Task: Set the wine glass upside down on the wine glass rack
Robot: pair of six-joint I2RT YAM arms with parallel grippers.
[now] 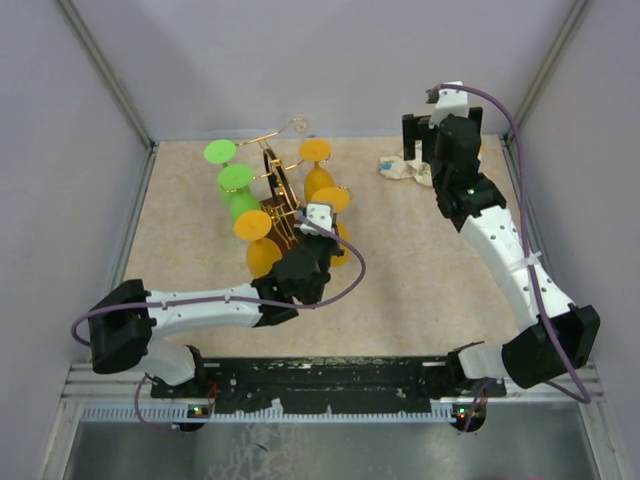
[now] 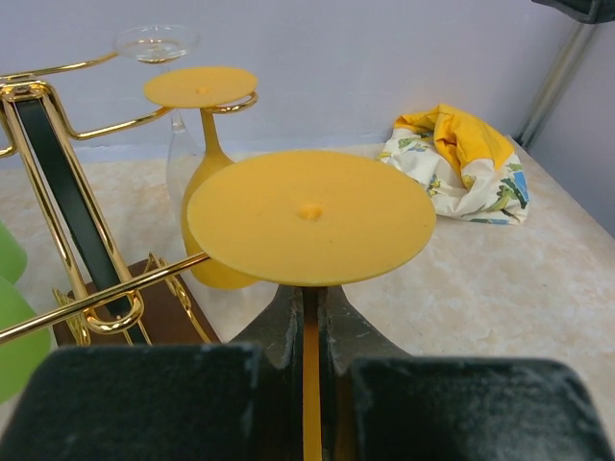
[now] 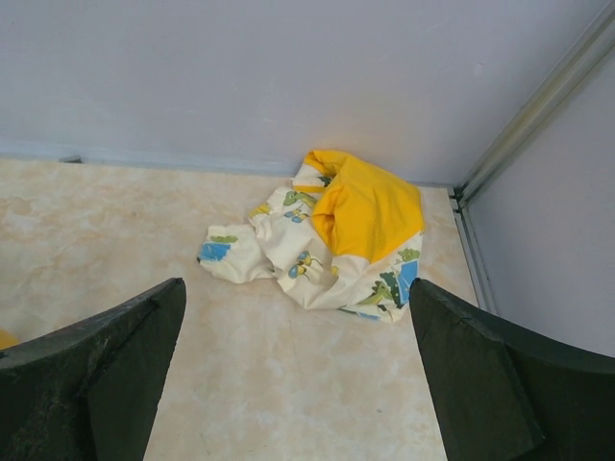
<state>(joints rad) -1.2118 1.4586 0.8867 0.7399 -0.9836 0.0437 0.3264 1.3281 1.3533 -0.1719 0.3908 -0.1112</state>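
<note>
Orange wine glass [image 2: 309,216], inverted, pinched in left gripper [image 2: 309,331] beside the gold wire rack [image 2: 58,182].
Right gripper [image 3: 298,375] spread wide by the far-right corner cloth [image 3: 336,240].

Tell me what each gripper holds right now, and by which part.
The left gripper is shut on the stem of an orange wine glass, just below its foot, which faces up. The right gripper is open and holds nothing.

l hand [image 2: 309,322] clamped, r hand [image 3: 296,293] wide
</note>
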